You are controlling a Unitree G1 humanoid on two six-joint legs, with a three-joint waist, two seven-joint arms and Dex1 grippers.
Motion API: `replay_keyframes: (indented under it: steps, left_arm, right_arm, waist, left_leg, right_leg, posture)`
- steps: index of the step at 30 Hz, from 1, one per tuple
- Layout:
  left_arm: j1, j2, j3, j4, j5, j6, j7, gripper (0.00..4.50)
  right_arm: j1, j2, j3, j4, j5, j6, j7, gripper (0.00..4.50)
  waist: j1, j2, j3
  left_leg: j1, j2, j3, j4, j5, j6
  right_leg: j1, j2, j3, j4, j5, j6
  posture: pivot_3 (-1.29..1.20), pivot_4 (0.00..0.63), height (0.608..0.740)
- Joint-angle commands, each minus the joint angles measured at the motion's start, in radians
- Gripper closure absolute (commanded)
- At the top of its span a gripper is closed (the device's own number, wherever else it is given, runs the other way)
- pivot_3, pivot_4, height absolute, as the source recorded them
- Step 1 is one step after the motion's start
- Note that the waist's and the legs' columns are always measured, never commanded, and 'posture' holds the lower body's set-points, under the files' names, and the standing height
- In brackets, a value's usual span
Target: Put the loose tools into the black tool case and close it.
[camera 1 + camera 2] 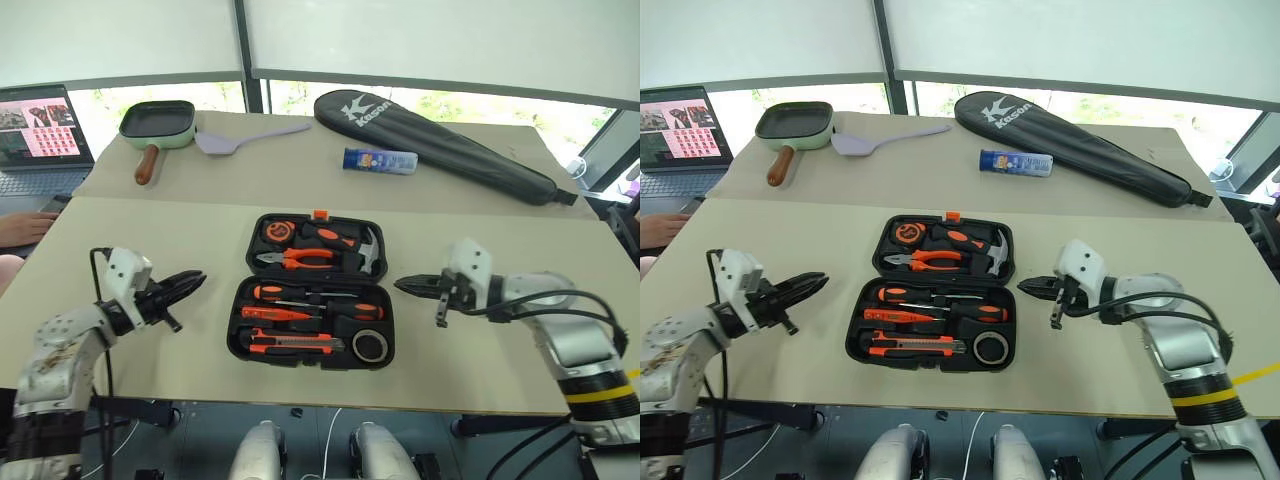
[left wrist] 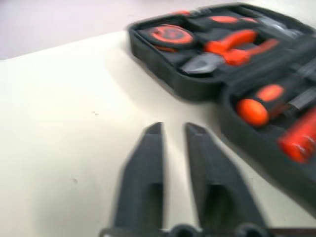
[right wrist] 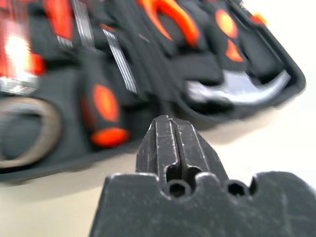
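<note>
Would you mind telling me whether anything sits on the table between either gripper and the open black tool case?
Nothing visible does. The left gripper and the right gripper flank the black tool case, each with only bare table between it and the case. The tools already lie in the case's slots, and its lid lies open.

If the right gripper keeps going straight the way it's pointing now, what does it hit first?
Most likely the right-hand edge of the open black tool case. The right gripper, fingers shut, points across the table toward it, roughly at the hinge line near the hammer. Bare table lies between; height is hard to judge.
</note>
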State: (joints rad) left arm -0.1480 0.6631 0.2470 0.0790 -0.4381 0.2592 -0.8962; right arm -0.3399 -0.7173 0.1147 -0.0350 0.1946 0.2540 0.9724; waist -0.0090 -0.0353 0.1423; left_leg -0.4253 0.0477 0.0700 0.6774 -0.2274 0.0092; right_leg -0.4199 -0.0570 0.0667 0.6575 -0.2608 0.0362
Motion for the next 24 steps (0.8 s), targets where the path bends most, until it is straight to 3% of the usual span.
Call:
replay_keyframes:
  steps: [1, 5, 10, 20, 23, 24]
  left_arm:
    - [-0.048, -0.037, -0.081, -0.019, 0.06, 0.008, 0.049, 4.48]
    - [-0.095, -0.058, -0.174, 0.033, 0.138, -0.011, 0.054, 4.48]
    - [-0.188, -0.1, -0.287, 0.11, 0.191, -0.003, 0.006, 4.48]
    - [-0.122, -0.158, -0.275, 0.01, 0.166, 0.029, 0.012, 4.48]
    - [-0.09, -0.147, -0.218, -0.014, 0.131, 0.049, 0.018, 3.88]
    - [-0.082, -0.143, -0.203, -0.025, 0.114, 0.062, 0.013, 3.49]
  right_arm:
    - [-0.013, 0.055, 0.04, 0.027, -0.101, -0.076, -0.097, 4.5]
    - [-0.023, 0.119, 0.061, 0.079, -0.16, -0.083, -0.18, 4.5]
    - [-0.009, 0.142, 0.053, 0.069, -0.137, -0.097, -0.155, 4.5]
    - [0.149, 0.07, -0.012, -0.077, -0.069, -0.067, -0.074, 4.5]
    - [0.181, 0.057, -0.07, -0.054, -0.055, -0.101, -0.09, 4.5]
    - [0.185, 0.058, -0.094, -0.048, -0.039, -0.095, -0.096, 4.5]
  waist:
    - [-0.001, 0.0, 0.0]
    - [-0.003, 0.0, 0.0]
    - [0.007, 0.0, 0.0]
    - [0.024, 0.0, 0.0]
    - [0.019, 0.0, 0.0]
    - [0.018, 0.0, 0.0]
  left_leg:
    - [0.0, 0.0, 0.0, 0.0, 0.0, 0.0]
    - [0.0, 0.0, 0.0, 0.0, 0.0, 0.0]
    - [0.001, -0.001, 0.0, 0.001, 0.0, 0.0]
    - [0.0, -0.002, 0.0, 0.001, 0.0, 0.0]
    - [0.001, -0.002, 0.0, 0.001, 0.0, 0.0]
    - [0.001, -0.002, -0.001, 0.001, 0.0, 0.0]
  right_leg:
    - [0.0, 0.0, 0.0, 0.0, 0.0, 0.0]
    - [0.0, 0.001, 0.0, 0.001, 0.0, 0.0]
    - [0.001, 0.0, 0.0, 0.001, 0.0, 0.0]
    - [0.002, -0.001, 0.0, -0.001, 0.0, 0.001]
    - [0.002, -0.001, 0.0, 0.0, 0.0, 0.001]
    - [0.003, -0.001, 0.0, 0.0, 0.0, 0.001]
  posture:
    - [0.0, 0.15, 0.74]
    - [0.0, 0.15, 0.74]
    - [0.0, 0.15, 0.74]
    - [0.0, 0.15, 0.74]
    - [0.0, 0.15, 0.74]
    - [0.0, 0.15, 0.74]
